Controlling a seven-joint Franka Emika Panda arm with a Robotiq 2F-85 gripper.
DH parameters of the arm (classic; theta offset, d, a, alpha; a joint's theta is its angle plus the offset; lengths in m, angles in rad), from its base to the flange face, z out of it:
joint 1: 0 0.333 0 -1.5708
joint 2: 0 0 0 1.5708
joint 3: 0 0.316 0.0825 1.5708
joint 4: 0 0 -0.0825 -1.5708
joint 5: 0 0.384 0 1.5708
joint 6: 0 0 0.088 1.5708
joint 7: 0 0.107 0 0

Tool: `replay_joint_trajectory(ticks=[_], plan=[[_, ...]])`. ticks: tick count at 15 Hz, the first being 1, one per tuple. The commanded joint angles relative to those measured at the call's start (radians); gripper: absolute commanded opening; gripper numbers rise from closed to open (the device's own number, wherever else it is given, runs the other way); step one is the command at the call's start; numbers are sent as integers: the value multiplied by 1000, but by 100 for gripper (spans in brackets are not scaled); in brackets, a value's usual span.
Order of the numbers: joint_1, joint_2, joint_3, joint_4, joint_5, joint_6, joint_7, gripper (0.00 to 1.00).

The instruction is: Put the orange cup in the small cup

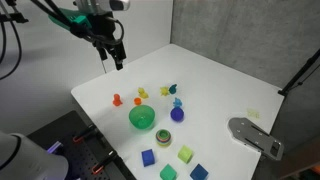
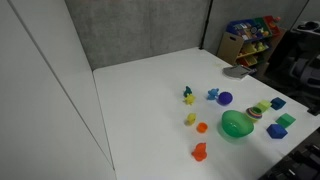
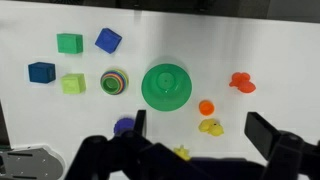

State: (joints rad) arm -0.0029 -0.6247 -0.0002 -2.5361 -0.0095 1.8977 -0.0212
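Note:
The orange cup (image 3: 206, 107) is a tiny round cup on the white table, next to a yellow toy (image 3: 211, 127). It also shows in both exterior views (image 1: 138, 100) (image 2: 201, 127). The small cup (image 3: 114, 81) is a low round ringed cup left of the big green bowl (image 3: 164, 86). It also shows in both exterior views (image 1: 164, 136) (image 2: 254, 113). My gripper (image 3: 203, 135) is open and empty, high above the table; in an exterior view it hangs over the far corner (image 1: 115, 55). The orange cup and the yellow toy lie between its fingers in the wrist view.
A redder orange peg piece (image 3: 241, 82) lies right of the bowl. A purple piece (image 3: 124, 126), a small yellow piece (image 3: 182, 152), and green and blue cubes (image 3: 69, 43) (image 3: 108, 40) lie around. A grey metal tool (image 1: 255, 135) sits at the table edge.

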Motion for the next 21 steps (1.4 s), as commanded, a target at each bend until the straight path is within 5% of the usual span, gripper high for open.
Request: replay_joint_trajectory(ticks=[1,10,21], plan=[[2,0,-2,2,-1,-2,1,100],[2,0,-2,2,-1,-2,1,100],[43,132,57,39,10,132,33,100]])
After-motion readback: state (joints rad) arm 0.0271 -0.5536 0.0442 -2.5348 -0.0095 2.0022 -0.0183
